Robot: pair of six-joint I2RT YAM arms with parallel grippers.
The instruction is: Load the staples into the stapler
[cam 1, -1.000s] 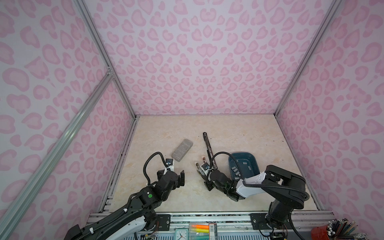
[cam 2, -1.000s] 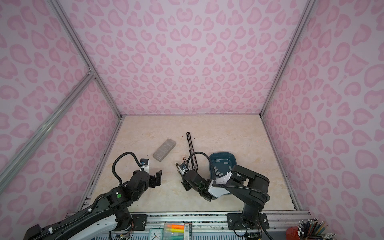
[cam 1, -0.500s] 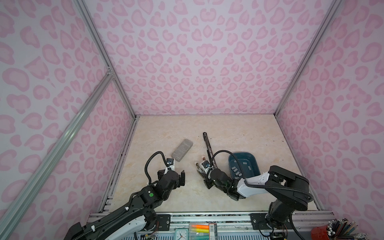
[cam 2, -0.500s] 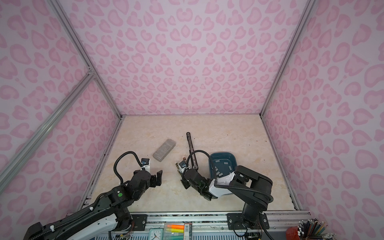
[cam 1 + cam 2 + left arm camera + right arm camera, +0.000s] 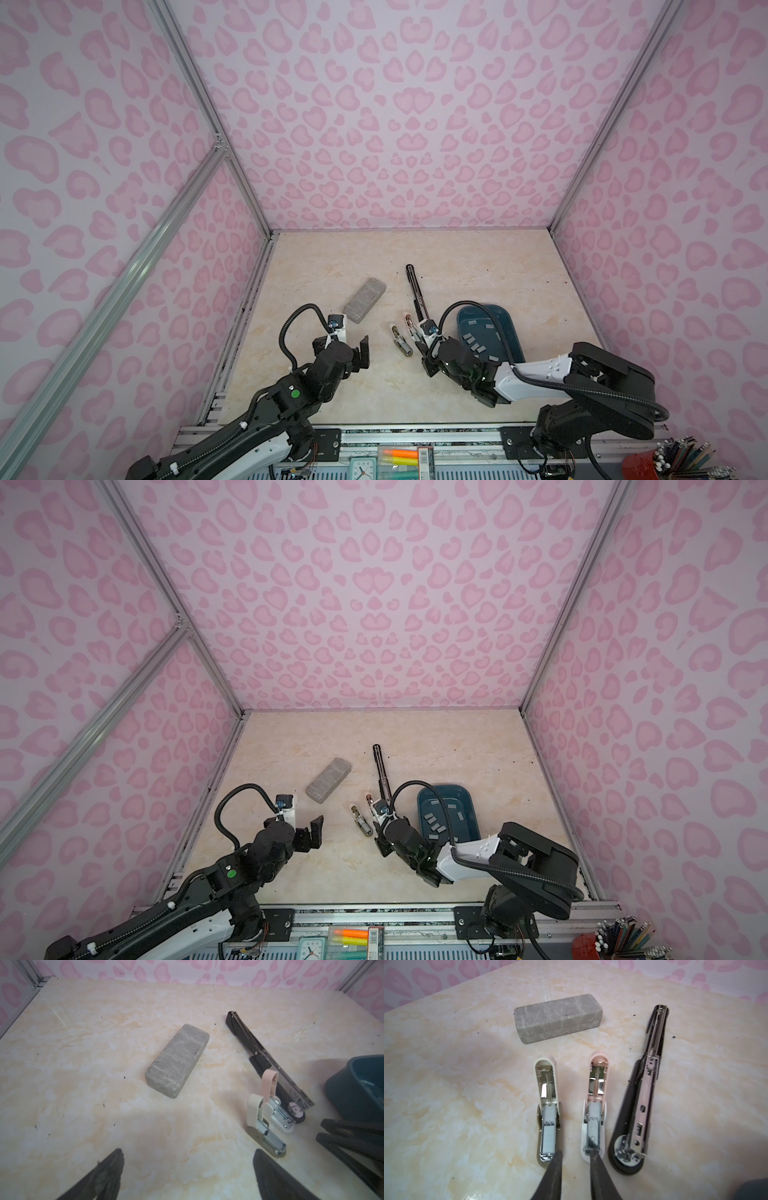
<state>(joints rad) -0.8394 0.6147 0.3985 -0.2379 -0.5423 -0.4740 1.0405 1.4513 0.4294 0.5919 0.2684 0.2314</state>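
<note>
Staples [image 5: 473,345] lay as loose strips in the blue tray [image 5: 467,798], just to the right of the right gripper [image 5: 575,1153]. Its fingers stood narrowly apart on nothing, tips at the near ends of the cream stapler [image 5: 549,1126] and pink stapler [image 5: 593,1124]. Beside these the black stapler [image 5: 639,1105] lay hinged open, its long axis running away from the robot. Farther from the tray, the left gripper [image 5: 188,1151] hovered spread wide and empty, so the right arm looked better placed.

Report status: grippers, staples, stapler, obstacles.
Left gripper open, empty. Right gripper slightly open, empty, by cream stapler and pink stapler. Staples in blue tray. Grey block off to side.
</note>
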